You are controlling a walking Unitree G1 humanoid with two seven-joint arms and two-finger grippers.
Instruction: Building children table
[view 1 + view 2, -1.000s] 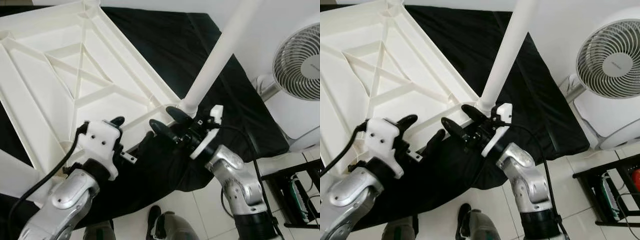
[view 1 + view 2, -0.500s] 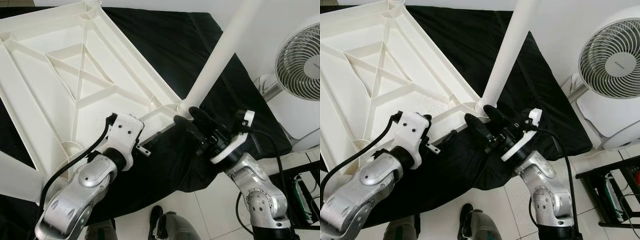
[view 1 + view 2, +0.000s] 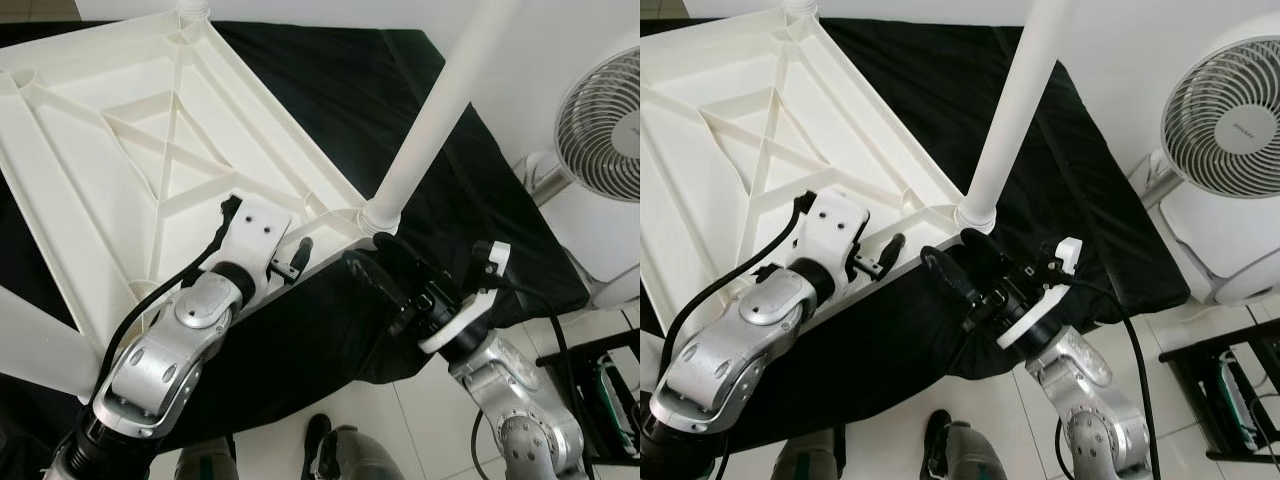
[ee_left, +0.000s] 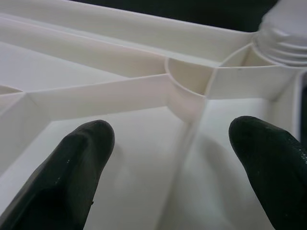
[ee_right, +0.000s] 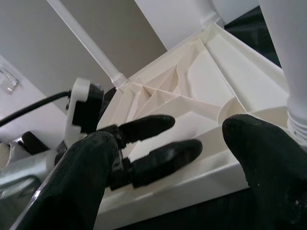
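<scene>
The white plastic table top point(image 3: 120, 170) lies underside up on a black cloth point(image 3: 340, 80), its ribs showing. A white leg point(image 3: 430, 120) stands upright in the socket at the near right corner. Another leg point(image 3: 40, 350) rises from the near left corner, and a further one point(image 5: 86, 43) stands at the far side. My left gripper point(image 4: 170, 153) is open, reaching over the near edge just left of the corner, with its fingers point(image 3: 890, 245) above the ribs. My right gripper point(image 3: 385, 270) is open and holds nothing, just below the leg's base over the cloth.
A white fan point(image 3: 605, 120) stands at the right on the tiled floor. A black shelf point(image 3: 600, 390) is at the lower right. The cloth hangs over the near edge between my arms.
My left gripper has moved forward and right onto the table's near edge by the corner. My right gripper has drawn back from the leg's base toward me.
</scene>
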